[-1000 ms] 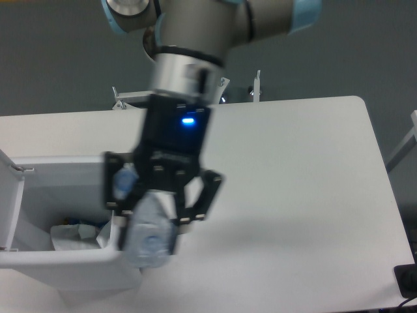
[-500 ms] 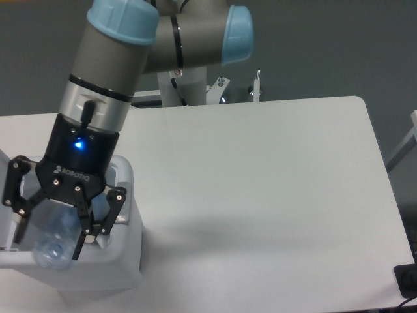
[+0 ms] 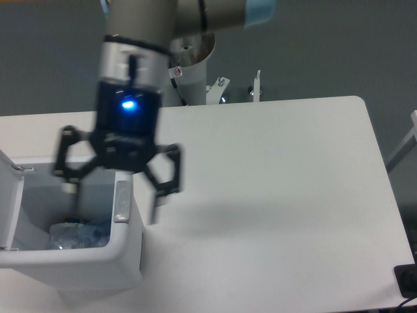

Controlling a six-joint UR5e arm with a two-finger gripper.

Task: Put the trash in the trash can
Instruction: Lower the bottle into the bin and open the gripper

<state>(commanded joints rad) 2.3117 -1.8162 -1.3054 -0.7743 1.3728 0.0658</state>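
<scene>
- Since half a second ago, gripper (image 3: 111, 199) has let go of bottle (image 3: 81, 235) and moved sideways; jaws spread wide, empty, motion-blurred.
- Counter (image 3: 273, 189): white.
- Trash can (image 3: 85, 267): on counter's left edge, lid open.
- Bottle lies inside can; paper wad cannot be told apart.

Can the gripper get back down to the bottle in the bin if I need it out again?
Probably yes: the gripper is open right above the trash can, whose lid stands open, and the bottle lies uncovered inside.

Wide-open, empty pincer (image 3: 111, 205) above the trash can (image 3: 71, 267), bluish bottle (image 3: 81, 236) inside, lid (image 3: 10, 202) upright.
</scene>
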